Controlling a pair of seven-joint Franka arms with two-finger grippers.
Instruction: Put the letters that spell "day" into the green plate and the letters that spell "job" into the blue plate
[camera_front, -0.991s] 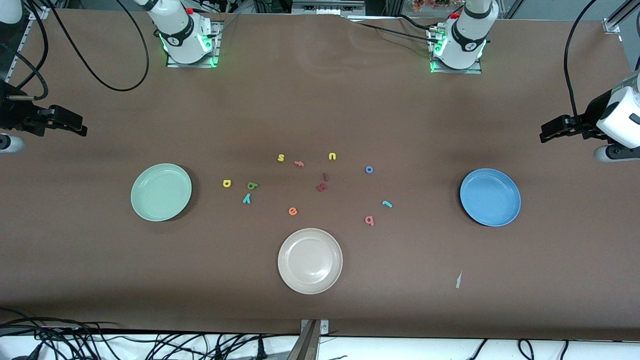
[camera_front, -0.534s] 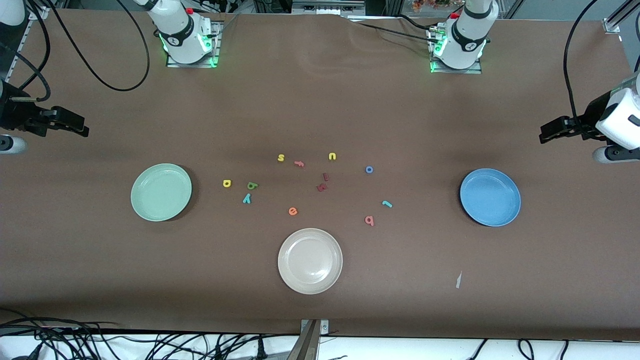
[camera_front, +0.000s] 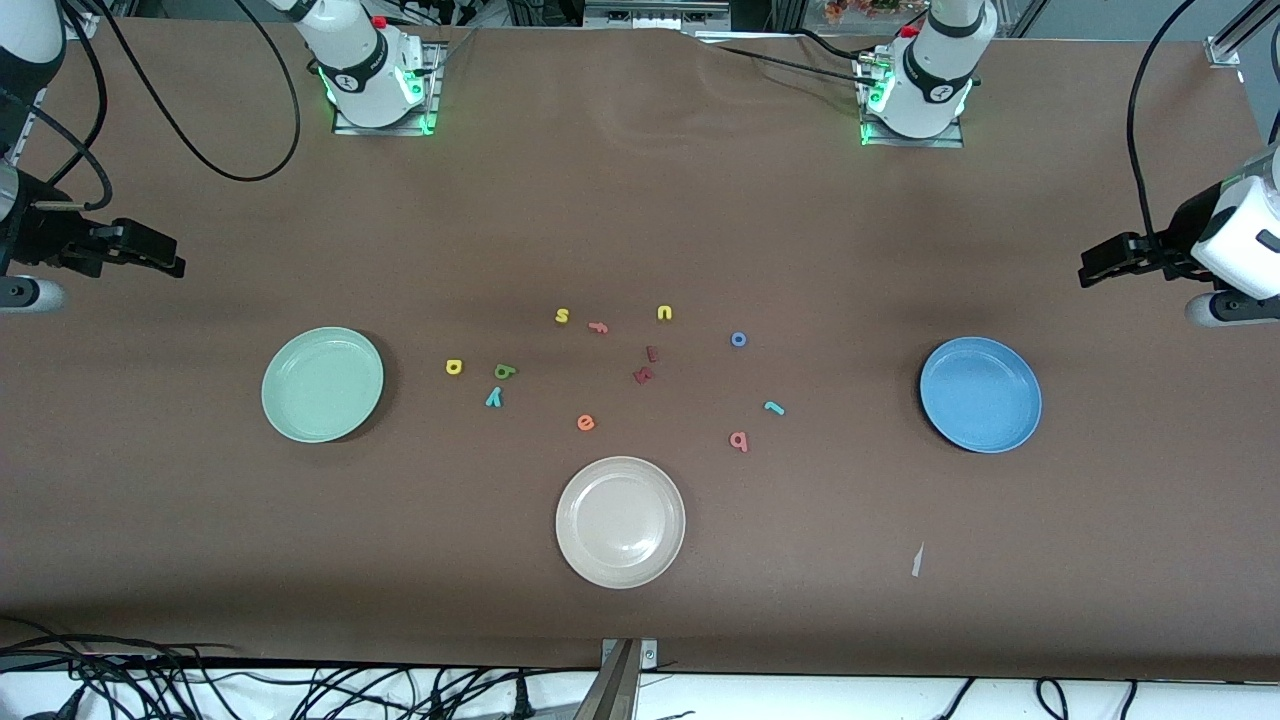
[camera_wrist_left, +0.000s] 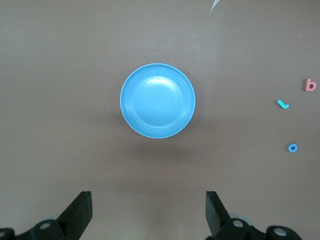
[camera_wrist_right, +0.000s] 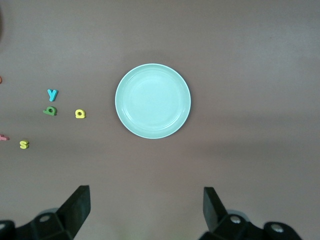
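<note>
Twelve foam letters lie on the worktop (camera_front: 640, 220); three plates, all empty. Left gripper (camera_wrist_left: 149, 212) and right gripper (camera_wrist_right: 146, 210): both wide open, holding nothing.

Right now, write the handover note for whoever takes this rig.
Left gripper: open, empty, waiting off the blue plate.
Right gripper: open, empty, off the green plate.
Yellow letter, olive letter, teal y lie on the table beside the green plate.
O, j, b lie toward the blue plate.
Done: nothing.
Left: all six letters.
</note>
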